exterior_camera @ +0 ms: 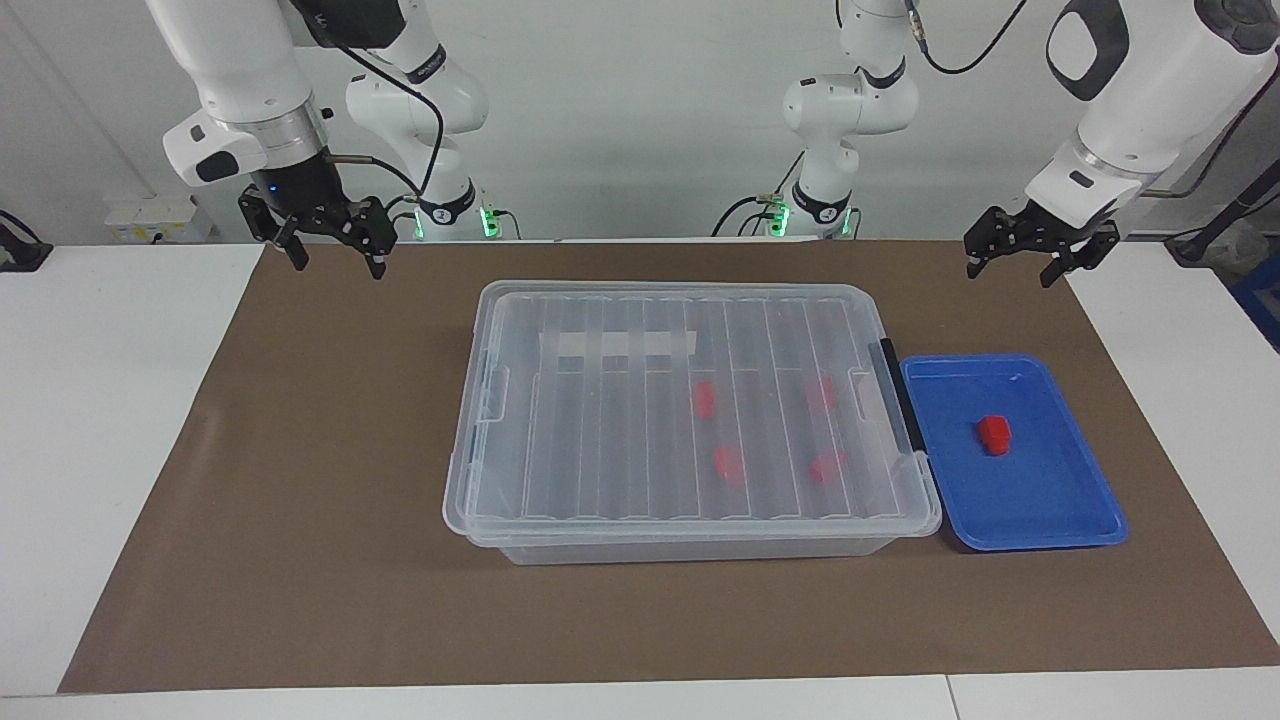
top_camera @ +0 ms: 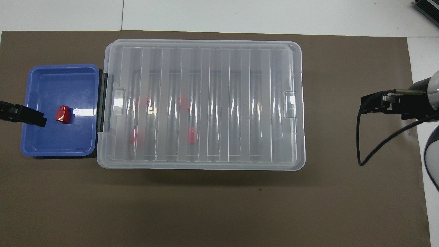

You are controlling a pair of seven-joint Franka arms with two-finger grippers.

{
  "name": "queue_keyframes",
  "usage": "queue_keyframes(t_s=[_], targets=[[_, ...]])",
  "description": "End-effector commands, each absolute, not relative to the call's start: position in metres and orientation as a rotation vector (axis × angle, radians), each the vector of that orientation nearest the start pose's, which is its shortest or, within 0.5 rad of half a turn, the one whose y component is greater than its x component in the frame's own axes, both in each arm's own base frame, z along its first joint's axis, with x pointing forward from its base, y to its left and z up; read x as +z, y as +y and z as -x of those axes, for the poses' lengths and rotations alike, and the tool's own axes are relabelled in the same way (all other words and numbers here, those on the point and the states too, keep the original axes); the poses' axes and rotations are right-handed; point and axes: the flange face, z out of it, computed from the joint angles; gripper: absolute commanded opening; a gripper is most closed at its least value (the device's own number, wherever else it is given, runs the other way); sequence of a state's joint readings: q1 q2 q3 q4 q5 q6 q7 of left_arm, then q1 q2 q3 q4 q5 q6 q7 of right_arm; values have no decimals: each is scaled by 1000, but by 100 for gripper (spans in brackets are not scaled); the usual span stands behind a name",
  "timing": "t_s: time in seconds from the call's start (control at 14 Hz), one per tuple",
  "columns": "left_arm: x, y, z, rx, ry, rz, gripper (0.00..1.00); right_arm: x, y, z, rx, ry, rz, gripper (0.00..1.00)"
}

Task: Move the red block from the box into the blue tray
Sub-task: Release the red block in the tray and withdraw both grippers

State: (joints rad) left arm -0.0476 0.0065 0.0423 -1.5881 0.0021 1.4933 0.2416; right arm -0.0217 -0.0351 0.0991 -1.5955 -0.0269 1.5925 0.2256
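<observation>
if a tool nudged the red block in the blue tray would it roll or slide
The red block looks chunky with flat faces, so it would probably slide, not roll. The blue tray floor looks glossy, so it may skate easily until the raised rim stops it.

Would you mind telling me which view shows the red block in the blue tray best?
The overhead view: the red block appears larger, its narrower stepped end distinct, lying in the blue tray. The facing view shows the same block smaller, shape less distinct.
</observation>
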Motion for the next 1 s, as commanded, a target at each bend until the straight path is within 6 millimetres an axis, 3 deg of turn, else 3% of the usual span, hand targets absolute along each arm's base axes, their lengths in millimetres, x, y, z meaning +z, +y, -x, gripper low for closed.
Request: queue_keyframes(t_s=[0.0, 0.57, 0.93], targets=[[613, -10, -540, 195, 398, 3103, 100, 633, 39, -544, -42, 186, 3153, 100], [603, 1, -547, 192, 361, 3110, 100, 632, 40, -542, -28, 177, 3154, 100], [609, -9, -551, 118, 390, 3104, 100, 631, 40, -542, -25, 172, 3154, 100]])
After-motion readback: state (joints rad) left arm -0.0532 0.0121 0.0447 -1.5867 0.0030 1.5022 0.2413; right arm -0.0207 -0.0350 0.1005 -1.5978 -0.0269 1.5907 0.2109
